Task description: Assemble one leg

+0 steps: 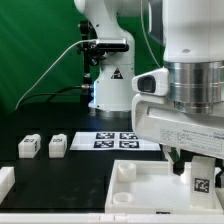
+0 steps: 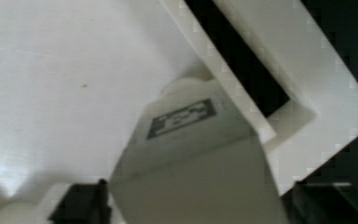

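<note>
My gripper (image 1: 198,170) is opening around a leg (image 1: 203,184), a stubby white block with a black-and-white tag. The leg is at the right part of the large white tray-like piece (image 1: 135,190) at the front. In the wrist view the leg (image 2: 185,150) fills the gap between the two dark fingers (image 2: 78,205). Its far end lies by a raised corner wall of the tray-like piece (image 2: 60,80). I cannot tell whether the leg touches that piece. Two more legs (image 1: 28,146) (image 1: 57,146) stand on the black table at the exterior view's left.
The marker board (image 1: 115,140) lies flat behind the tray-like piece. Another white part (image 1: 5,181) shows at the exterior view's lower left edge. The arm's white base (image 1: 110,85) stands at the back, with cables and a green backdrop behind it.
</note>
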